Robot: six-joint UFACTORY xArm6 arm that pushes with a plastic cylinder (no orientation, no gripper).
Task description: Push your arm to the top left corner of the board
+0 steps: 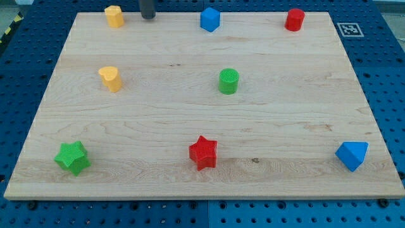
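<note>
My dark rod comes down at the view's top, and my tip (pixel 148 17) rests on the wooden board (pixel 190 120) near its top edge, left of centre. A yellow hexagonal block (pixel 114 16) stands just to the tip's left, close to the board's top left corner. A blue block (pixel 210 19) stands to the tip's right along the same top edge. The tip touches neither block.
A red cylinder-like block (pixel 294 19) is at the top right. A yellow heart-like block (pixel 110 78) is at mid left, a green cylinder (pixel 228 81) near the centre. A green star (pixel 72 158), a red star (pixel 203 152) and a blue block (pixel 352 155) line the bottom.
</note>
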